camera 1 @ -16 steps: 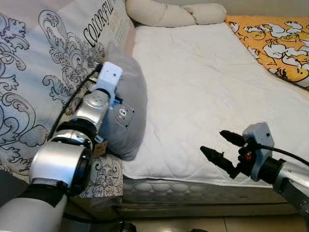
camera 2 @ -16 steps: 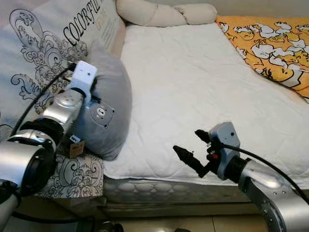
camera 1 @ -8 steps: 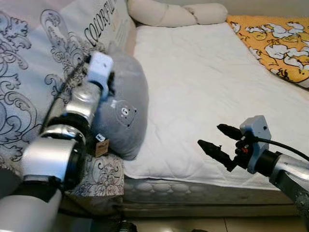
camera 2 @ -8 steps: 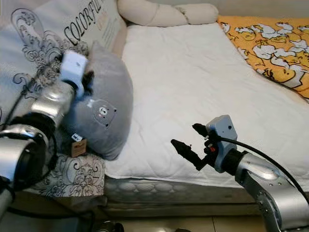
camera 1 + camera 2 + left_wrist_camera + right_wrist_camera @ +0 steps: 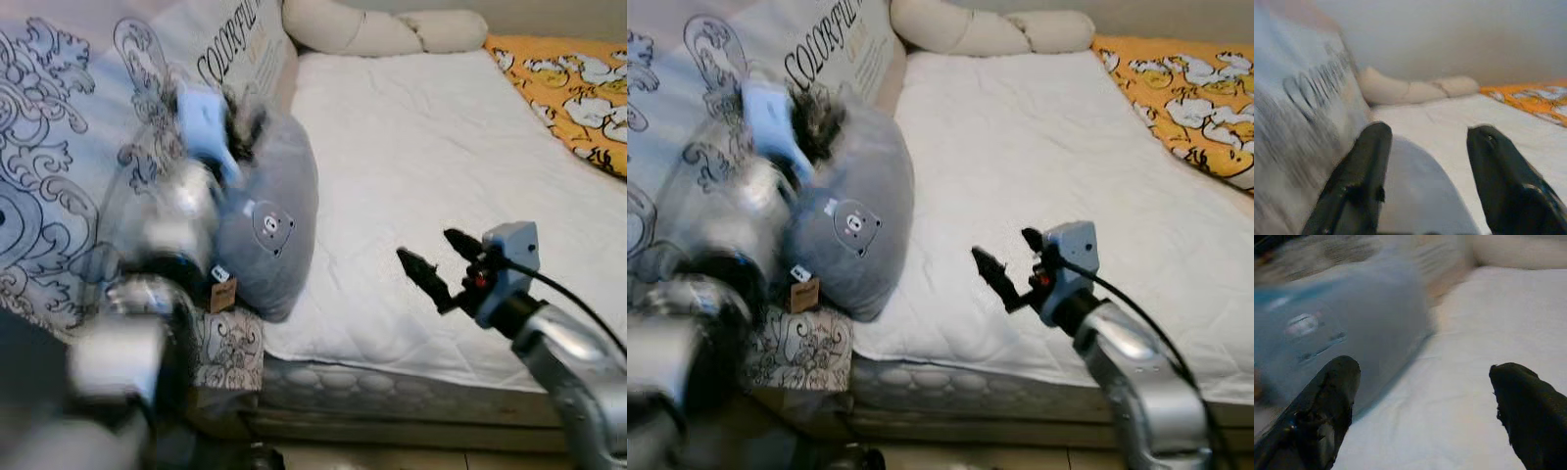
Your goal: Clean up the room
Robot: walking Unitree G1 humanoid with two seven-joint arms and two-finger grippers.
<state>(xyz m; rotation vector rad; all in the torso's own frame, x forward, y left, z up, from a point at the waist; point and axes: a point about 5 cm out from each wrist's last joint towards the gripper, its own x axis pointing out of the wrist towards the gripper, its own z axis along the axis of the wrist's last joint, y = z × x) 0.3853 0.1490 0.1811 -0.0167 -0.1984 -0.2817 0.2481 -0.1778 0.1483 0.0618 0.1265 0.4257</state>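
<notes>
A grey cushion (image 5: pixel 279 201) with a small bear patch and a hanging tag stands on edge at the left side of the white mattress (image 5: pixel 411 147), leaning on a patterned cover. My left arm is blurred with motion; my left gripper (image 5: pixel 1427 134) is open at the cushion's top edge, with the grey cushion (image 5: pixel 1420 196) just below its fingers (image 5: pixel 1364 176). My right gripper (image 5: pixel 1007 250) hovers open over the mattress's front edge, right of the cushion and apart from it. Its fingers (image 5: pixel 1327 406) point toward the blurred cushion (image 5: pixel 1347 323).
A grey-white patterned cover (image 5: pixel 69 147) printed "COLORFUL" lies heaped along the bed's left side. A long beige bolster (image 5: pixel 372 29) lies at the bed's far end. An orange duck-print blanket (image 5: pixel 578 88) covers the far right. The mattress front edge (image 5: pixel 392 387) drops to the floor.
My left arm has swung up along the cushion, so the gripper now sits at its top edge. The right gripper has risen a little. The camera has shifted slightly.
</notes>
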